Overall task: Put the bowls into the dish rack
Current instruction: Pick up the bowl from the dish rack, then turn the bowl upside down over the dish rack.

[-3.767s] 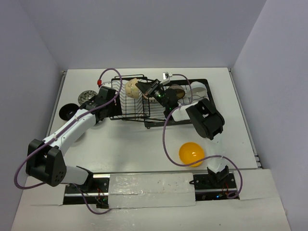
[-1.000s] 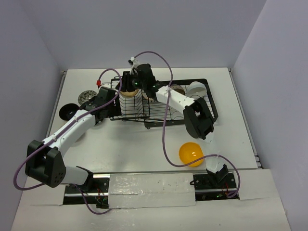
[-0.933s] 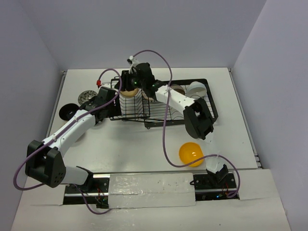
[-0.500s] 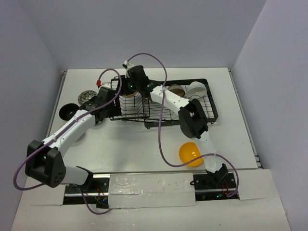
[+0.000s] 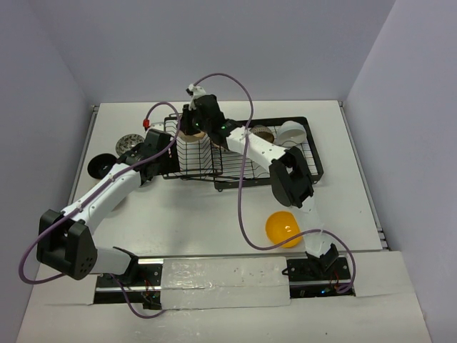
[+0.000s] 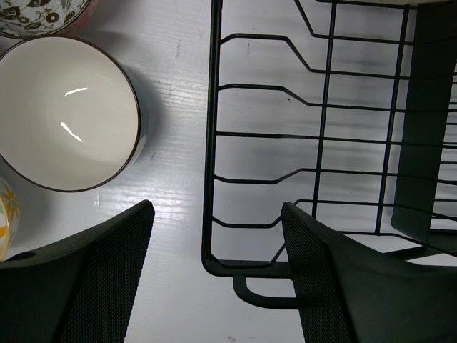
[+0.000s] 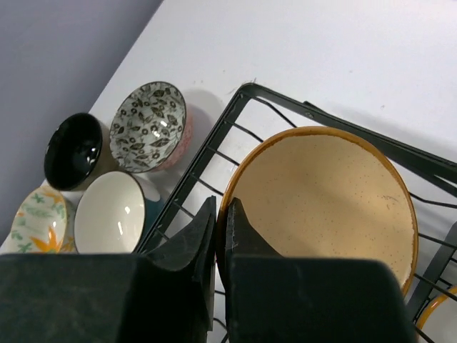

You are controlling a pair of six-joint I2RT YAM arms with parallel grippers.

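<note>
My right pincer (image 7: 220, 204) is shut tight. Its tips sit right at the rim of a tan bowl (image 7: 325, 193). I cannot tell if the rim is pinched between them or just touching them. That bowl is tipped up inside the dish rack (image 5: 214, 168), in the rack's far left corner.

My left pincer (image 6: 216, 211) is wide open and holds nothing. It hangs over the left near corner of the rack, and the corner wire shows between its two fingers (image 6: 107, 279).

The rack sits on the far half of the table (image 5: 200, 214), about in the middle. A white bowl (image 5: 291, 131) lies at the rack's far right corner. A brown bowl (image 5: 263, 133) is just beside it.

Some bowls are not in the rack. They sit close together by the left edge of the table, just beside the rack. One is a black bowl (image 7: 71, 150). One is a bowl with leaf shapes (image 7: 150, 125). One is a plain bowl, white inside with a dark rim (image 6: 68, 114). One is a cream bowl with an orange flower (image 7: 39, 218).

The bright orange bowl (image 5: 283, 227) stands alone near the near edge of the table, on the right side, well apart from the rack.
</note>
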